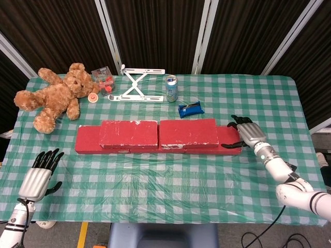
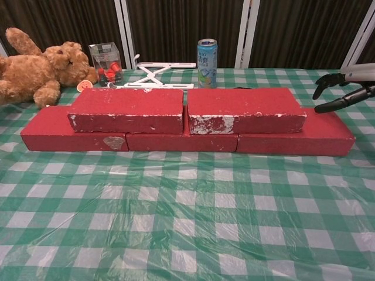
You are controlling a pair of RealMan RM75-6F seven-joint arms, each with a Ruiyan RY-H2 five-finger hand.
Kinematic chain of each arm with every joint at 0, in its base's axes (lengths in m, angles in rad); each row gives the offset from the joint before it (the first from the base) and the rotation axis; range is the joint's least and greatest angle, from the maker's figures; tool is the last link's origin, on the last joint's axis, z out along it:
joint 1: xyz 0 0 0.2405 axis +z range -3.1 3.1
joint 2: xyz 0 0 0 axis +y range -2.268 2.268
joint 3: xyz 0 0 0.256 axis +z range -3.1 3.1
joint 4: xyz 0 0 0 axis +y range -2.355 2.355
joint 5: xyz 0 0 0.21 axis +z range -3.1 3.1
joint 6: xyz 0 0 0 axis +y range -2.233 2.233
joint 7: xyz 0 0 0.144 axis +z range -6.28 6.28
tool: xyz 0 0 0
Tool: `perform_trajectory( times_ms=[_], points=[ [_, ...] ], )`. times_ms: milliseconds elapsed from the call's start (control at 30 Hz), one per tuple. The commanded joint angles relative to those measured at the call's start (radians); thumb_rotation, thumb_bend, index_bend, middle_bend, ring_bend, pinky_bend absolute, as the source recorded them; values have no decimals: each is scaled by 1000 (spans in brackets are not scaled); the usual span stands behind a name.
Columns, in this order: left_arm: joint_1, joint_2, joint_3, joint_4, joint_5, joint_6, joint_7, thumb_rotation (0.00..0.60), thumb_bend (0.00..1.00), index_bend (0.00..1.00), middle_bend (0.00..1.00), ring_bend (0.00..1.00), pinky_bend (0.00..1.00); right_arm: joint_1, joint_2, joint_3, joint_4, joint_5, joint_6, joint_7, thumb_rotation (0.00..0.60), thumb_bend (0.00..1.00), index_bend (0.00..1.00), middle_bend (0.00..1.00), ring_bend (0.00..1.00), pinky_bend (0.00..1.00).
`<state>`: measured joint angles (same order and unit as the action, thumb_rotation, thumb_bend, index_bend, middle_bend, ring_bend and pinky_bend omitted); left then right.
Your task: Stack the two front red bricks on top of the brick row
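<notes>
Two red bricks lie side by side on top of the red brick row (image 1: 230,137): the left one (image 1: 129,133) (image 2: 126,108) and the right one (image 1: 187,132) (image 2: 246,109). The row's ends (image 2: 47,132) (image 2: 319,133) stick out on both sides. My right hand (image 1: 247,133) (image 2: 345,88) hovers at the row's right end, fingers spread and holding nothing, with its thumb reaching over the end brick. My left hand (image 1: 39,174) is open near the table's front left corner, far from the bricks; only the head view shows it.
Behind the bricks are a teddy bear (image 1: 54,97), a clear box with red items (image 1: 102,78), a white folding stand (image 1: 135,82), a drink can (image 1: 171,88) and a blue packet (image 1: 190,109). Green checked cloth (image 1: 165,181) covers the table.
</notes>
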<state>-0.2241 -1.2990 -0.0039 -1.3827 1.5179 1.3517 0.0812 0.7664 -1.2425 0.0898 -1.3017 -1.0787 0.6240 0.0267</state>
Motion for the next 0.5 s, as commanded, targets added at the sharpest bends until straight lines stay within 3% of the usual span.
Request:
perform_trajectory(
  times_ms=[33,500],
  points=[
    [1,1,-1,-1,-1,2,-1,600,268,0,0,0,58,3,-22,0,11,-16,-9,6,240,117,330,38,0,2],
    [8,13,-2,-7,-1,12,-13,600,265,0,0,0,58,14,-47,13,-32,-36,-18,2,258,116,326,38,0,2]
  ],
)
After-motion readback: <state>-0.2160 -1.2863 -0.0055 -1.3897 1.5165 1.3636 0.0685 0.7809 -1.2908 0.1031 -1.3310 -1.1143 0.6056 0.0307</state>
